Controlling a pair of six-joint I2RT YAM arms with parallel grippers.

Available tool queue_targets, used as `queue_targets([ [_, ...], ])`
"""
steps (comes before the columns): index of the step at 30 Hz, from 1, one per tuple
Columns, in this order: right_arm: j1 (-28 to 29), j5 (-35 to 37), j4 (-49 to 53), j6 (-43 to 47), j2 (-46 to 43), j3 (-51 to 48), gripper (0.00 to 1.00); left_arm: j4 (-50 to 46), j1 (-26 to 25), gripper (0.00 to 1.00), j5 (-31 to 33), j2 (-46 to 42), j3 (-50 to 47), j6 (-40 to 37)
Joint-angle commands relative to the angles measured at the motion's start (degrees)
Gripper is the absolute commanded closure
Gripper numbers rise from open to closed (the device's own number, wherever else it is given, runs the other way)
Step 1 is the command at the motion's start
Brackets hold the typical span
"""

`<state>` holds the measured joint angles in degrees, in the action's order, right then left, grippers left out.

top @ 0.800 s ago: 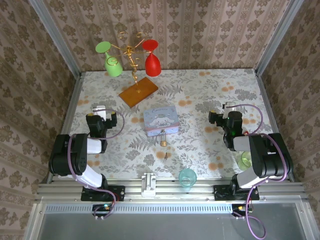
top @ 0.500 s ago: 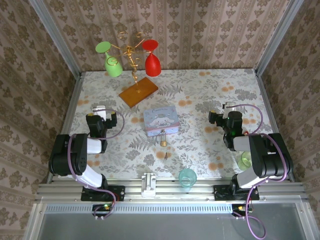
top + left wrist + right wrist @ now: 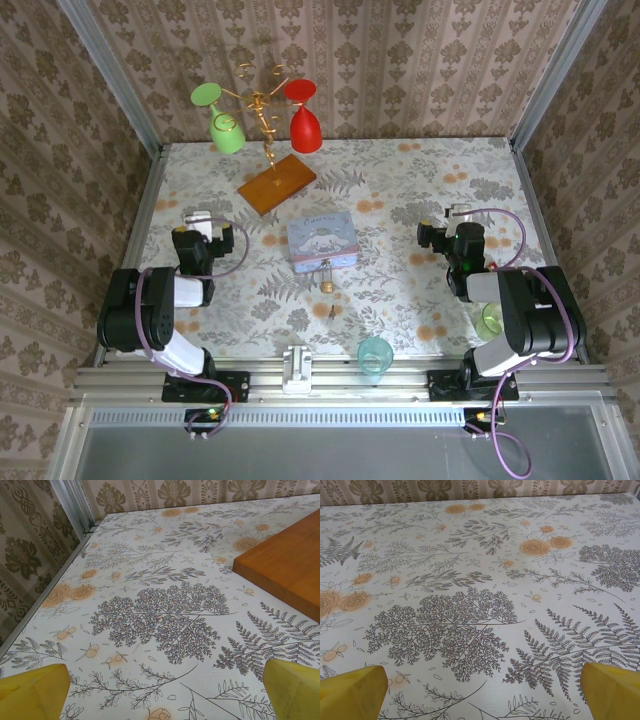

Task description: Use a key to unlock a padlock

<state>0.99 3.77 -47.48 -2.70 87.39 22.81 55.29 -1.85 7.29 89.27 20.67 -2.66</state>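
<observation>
The padlock [image 3: 326, 286] is a tiny brass block lying on the floral tablecloth just in front of the pastel tin box [image 3: 323, 240], with a thin shackle or chain running up to the box's front edge. A little nearer lies the key [image 3: 331, 309], a small dark speck. My left gripper [image 3: 197, 222] rests at the left, well away from both, and is open: its yellow fingertips [image 3: 32, 692] stand wide apart over bare cloth. At the right my right gripper [image 3: 459, 214] is open too, its fingertips [image 3: 612, 690] spread with nothing between them.
A gold wire stand on a wooden base [image 3: 277, 183] holds a green glass [image 3: 225, 128] and a red glass [image 3: 305, 125] at the back left; the base's corner [image 3: 285, 565] lies ahead of my left gripper. A teal glass [image 3: 375, 355] stands by the front rail, a green one [image 3: 490, 320] by the right arm.
</observation>
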Motion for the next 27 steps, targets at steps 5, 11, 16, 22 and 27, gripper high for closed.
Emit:
queue_targets([
  [5, -0.11, -0.87, -0.76, 0.99, 0.17, 0.75, 0.00, -0.82, 0.26, 0.00, -0.80, -0.08, 0.83, 0.18],
  [11, 2.09, -1.52, 11.86, 3.84, -8.10, 4.41, 0.00, -8.29, 0.86, 0.00, 9.53, -11.43, -0.48, 4.61],
  [16, 4.89, -0.77, 19.93, 3.14, -16.84, 5.97, 0.00, -21.04, 0.62, 0.00, 8.49, -24.70, 2.00, 9.32],
  [22, 13.52, -0.33, 39.63, 0.38, -22.67, 14.59, 0.00, -36.37, 0.19, 0.00, -1.29, -32.64, 5.60, 25.40],
  [27, 26.08, 3.12, 58.24, -1.02, -22.79, 25.18, 0.02, -49.18, -2.21, 0.00, -18.92, -37.26, 9.07, 30.88],
])
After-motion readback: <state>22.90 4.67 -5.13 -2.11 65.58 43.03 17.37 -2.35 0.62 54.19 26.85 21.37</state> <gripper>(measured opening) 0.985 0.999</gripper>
